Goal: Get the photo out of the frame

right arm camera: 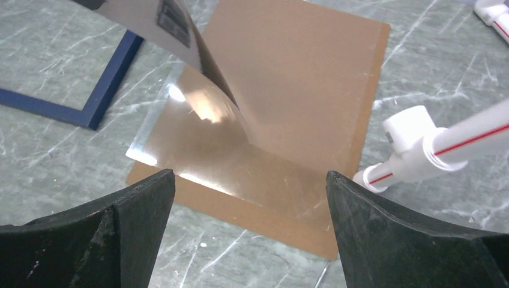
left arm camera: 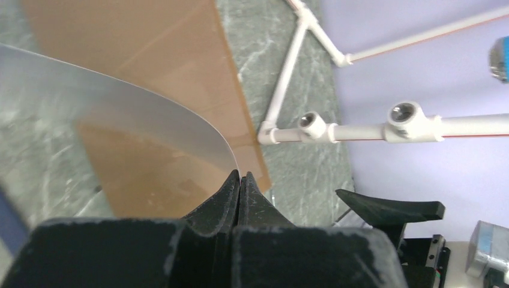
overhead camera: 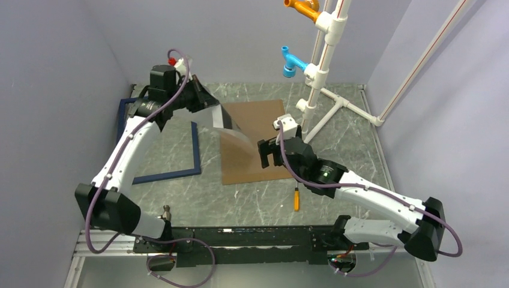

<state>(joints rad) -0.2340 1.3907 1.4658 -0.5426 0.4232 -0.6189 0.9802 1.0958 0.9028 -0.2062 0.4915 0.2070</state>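
The photo (overhead camera: 233,123) is a thin glossy sheet, curling up off the brown backing board (overhead camera: 264,117). My left gripper (overhead camera: 215,105) is shut on its raised edge, and in the left wrist view the sheet (left arm camera: 150,108) runs straight into the closed fingertips of that gripper (left arm camera: 241,177). The lifted photo (right arm camera: 180,24) shows a dark print patch, while its lower part still rests on the board (right arm camera: 312,78). The navy blue frame (overhead camera: 165,175) lies flat to the left, apart from the board. My right gripper (overhead camera: 270,153) hovers open over the board's near edge, the gripper (right arm camera: 249,198) holding nothing.
A white PVC pipe stand (overhead camera: 324,78) with blue (overhead camera: 292,62) and orange (overhead camera: 303,9) fittings rises at the back right; its foot (right arm camera: 420,144) lies close beside the board. An orange-handled screwdriver (overhead camera: 296,199) lies on the marble table (overhead camera: 240,201) near the right arm.
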